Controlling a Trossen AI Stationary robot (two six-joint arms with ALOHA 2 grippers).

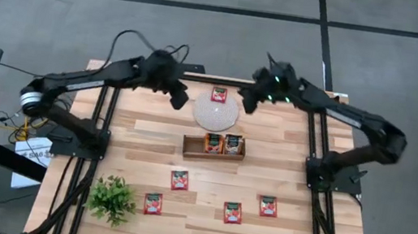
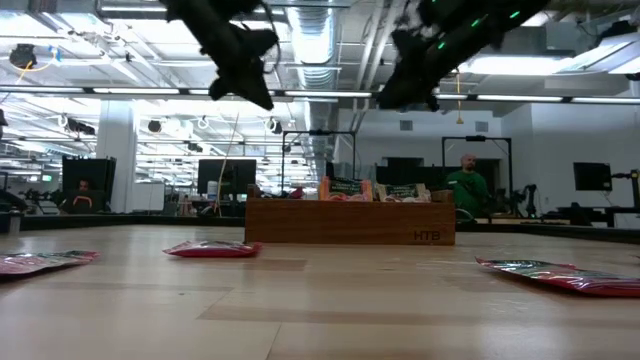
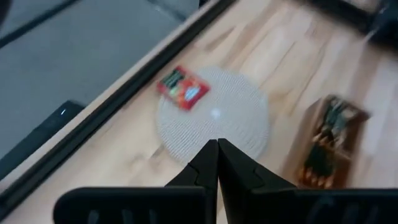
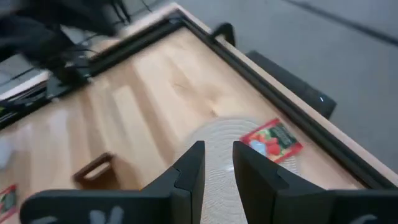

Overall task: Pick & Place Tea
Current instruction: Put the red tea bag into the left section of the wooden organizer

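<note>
One red tea sachet (image 1: 219, 95) lies on the far part of the round pale woven mat (image 1: 216, 116). Two more sachets (image 1: 222, 143) stand in the brown wooden tray (image 1: 213, 154) just nearer. Several red sachets (image 1: 179, 180) (image 1: 152, 203) (image 1: 232, 212) (image 1: 268, 206) lie flat on the near half of the table. My left gripper (image 1: 181, 101) (image 3: 217, 144) hangs shut above the mat's left edge, nothing in it. My right gripper (image 1: 248, 102) (image 4: 217, 149) hangs above the mat's right edge, its fingers a little apart with nothing between them. Both are well above the table in the low view.
A small green potted plant (image 1: 111, 199) stands at the near left corner. Black frame rails (image 1: 106, 119) (image 1: 315, 148) run along both sides of the wooden table. Bare wood lies between the tray and the near sachets.
</note>
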